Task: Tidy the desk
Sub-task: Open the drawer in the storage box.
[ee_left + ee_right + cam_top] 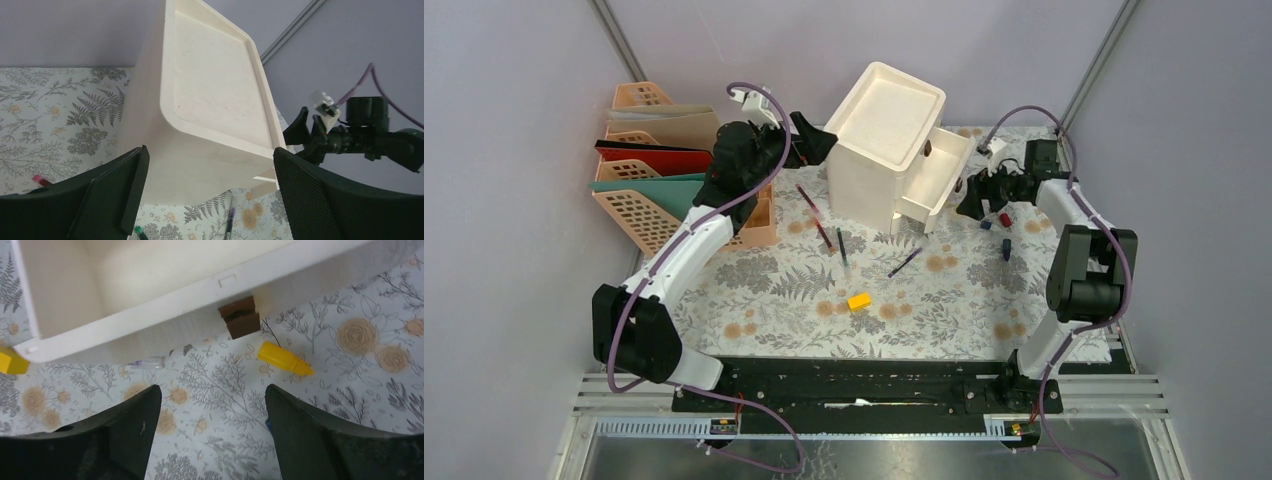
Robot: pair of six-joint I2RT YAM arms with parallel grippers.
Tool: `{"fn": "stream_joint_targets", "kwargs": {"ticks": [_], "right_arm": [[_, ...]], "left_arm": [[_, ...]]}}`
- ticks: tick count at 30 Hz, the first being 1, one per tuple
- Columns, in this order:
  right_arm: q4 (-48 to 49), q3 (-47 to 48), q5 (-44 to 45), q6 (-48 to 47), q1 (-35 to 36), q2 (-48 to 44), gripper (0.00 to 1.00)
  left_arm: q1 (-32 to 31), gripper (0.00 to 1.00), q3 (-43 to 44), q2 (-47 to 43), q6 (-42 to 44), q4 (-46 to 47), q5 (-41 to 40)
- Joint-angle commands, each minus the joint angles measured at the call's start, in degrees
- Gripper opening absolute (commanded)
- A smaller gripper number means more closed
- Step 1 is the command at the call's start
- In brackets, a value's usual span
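Just ahead of the black rail [864, 375] the desk [944, 310] fills the cell floor. One yellow block [859, 300] lies nearest, then four pens [842, 247], scattered apart. Behind them stands one white drawer unit [884, 130] with one drawer [939, 180] pulled out. The right gripper [212, 392] hovers at that drawer, fingers apart and empty. The left gripper [816, 140], spread wide too, sits beside the unit's left side.

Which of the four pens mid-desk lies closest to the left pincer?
The farther red pen, leftmost, its far tip near the left pincer; the other three pens lie farther right.
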Motion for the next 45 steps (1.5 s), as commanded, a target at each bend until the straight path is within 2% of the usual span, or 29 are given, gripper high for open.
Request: {"fn": "stream_joint_targets", "kwargs": {"ticks": [1, 6, 12, 18, 32, 45], "right_arm": [[-13.44, 4.79, -0.46, -1.87, -2.73, -6.06, 0.84], [-20.47, 2.97, 6.41, -1.06, -3.38, -9.66, 0.84], [-14.45, -2.28, 23.99, 14.11, -3.98, -10.01, 0.81], [-9.00, -7.42, 34.45, 23.04, -5.14, -10.27, 0.77], [-9.01, -5.86, 32.22, 24.20, -6.55, -0.96, 0.55], [-8.09, -2.96, 34.67, 23.51, -6.52, 5.21, 0.48]], "left_arm": [[0.05, 0.99, -0.77, -3.83, 2.34, -1.27, -2.30], [0.11, 0.99, -1.67, -5.87, 4.31, -3.37, -8.92], [0.11, 0.99, -2.40, -6.16, 4.06, -1.99, -11.99], [0.15, 0.99, -1.56, -6.81, 4.25, -4.38, -19.53], [0.13, 0.99, -3.21, -7.03, 4.37, -2.10, -18.27], [0.11, 0.99, -4.68, -7.38, 4.00, -1.23, -17.96]]}}
